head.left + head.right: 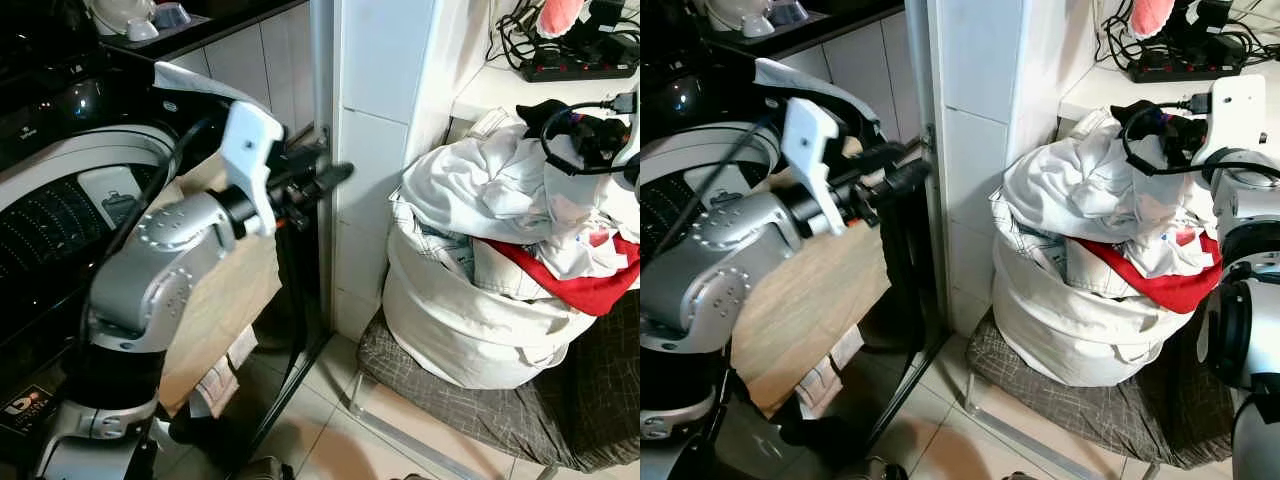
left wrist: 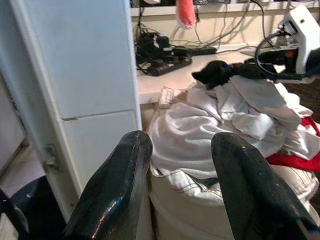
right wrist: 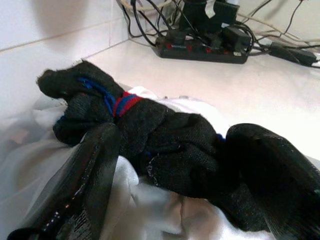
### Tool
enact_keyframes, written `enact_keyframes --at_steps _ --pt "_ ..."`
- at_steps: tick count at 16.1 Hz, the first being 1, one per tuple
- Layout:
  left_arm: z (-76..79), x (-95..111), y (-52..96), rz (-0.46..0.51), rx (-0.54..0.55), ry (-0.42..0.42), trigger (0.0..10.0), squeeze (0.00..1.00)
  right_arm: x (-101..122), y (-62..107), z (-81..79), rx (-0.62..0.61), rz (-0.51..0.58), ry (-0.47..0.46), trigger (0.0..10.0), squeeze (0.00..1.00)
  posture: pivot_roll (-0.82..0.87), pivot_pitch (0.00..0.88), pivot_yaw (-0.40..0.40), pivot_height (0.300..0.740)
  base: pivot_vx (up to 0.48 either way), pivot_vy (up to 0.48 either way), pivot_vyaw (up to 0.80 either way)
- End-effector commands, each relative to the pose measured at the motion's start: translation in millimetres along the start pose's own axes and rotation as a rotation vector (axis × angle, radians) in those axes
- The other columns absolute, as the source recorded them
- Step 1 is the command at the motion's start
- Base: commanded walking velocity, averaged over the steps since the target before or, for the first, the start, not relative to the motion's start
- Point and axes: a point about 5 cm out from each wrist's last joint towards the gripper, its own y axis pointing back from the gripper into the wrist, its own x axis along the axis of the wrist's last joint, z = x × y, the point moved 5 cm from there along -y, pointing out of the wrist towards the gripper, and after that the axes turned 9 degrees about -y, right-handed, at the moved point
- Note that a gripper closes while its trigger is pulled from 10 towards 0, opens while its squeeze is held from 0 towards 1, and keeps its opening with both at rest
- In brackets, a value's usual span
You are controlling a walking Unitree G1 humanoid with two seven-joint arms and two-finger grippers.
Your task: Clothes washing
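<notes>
A white laundry bag heaped with white clothes and a red garment stands on the right, beside a white tiled pillar. On top of the heap lies a black sock with red and blue stripes, and my right gripper is open around it; the same sock pokes out past the fingers in the eye view. My left gripper is held out in front of the pillar, open and empty, pointing toward the heap. The washing machine is at the far left.
A shelf behind the bag carries a power strip and tangled cables. The bag rests on a grey checked cushion. A beige panel leans by the machine. Pale floor tiles lie between machine and bag.
</notes>
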Motion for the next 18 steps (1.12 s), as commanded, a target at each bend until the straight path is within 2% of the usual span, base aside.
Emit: enact_keyframes --at_steps 1,2,3,4,8,13,18 --pt "-4.6 2.3 2.1 -0.01 0.015 -0.016 10.0 0.0 -2.5 -0.7 -4.6 0.016 0.002 -0.004 10.0 0.0 0.06 0.0 0.056 0.74 0.0 0.0 0.0" --pt "-5.5 3.4 2.5 -0.008 0.023 -0.014 10.0 0.0 -3.3 -0.9 -6.4 0.023 0.004 0.0 10.0 0.0 0.06 0.0 0.056 0.74 0.0 0.0 0.0" --pt "-5.8 4.8 3.3 -0.005 0.03 -0.011 10.0 0.0 -2.5 -1.1 -7.3 0.024 0.012 -0.002 4.7 0.0 0.07 0.0 0.054 0.74 0.0 0.0 0.0" --pt "-5.4 5.0 3.4 -0.007 0.031 -0.008 10.0 0.0 -2.8 -1.4 -8.6 0.027 0.013 -0.006 0.0 0.0 0.07 0.0 0.052 0.74 0.0 0.0 0.0" --pt "0.1 3.2 4.2 -0.016 0.003 -0.003 10.0 0.0 -12.4 -1.3 -7.2 0.01 -0.03 0.026 0.0 0.0 0.07 0.0 0.05 0.74 0.0 0.0 0.0" --pt "10.1 0.2 5.3 -0.035 -0.043 0.001 10.0 0.0 -24.6 2.1 9.8 -0.082 -0.082 0.065 0.0 0.0 0.07 0.0 0.05 0.74 0.0 0.0 0.0" --pt "12.2 0.5 4.9 -0.035 -0.053 0.002 10.0 0.0 -24.9 2.2 10.2 -0.085 -0.08 0.054 0.0 0.0 0.06 0.0 0.054 0.74 0.0 0.0 0.0"
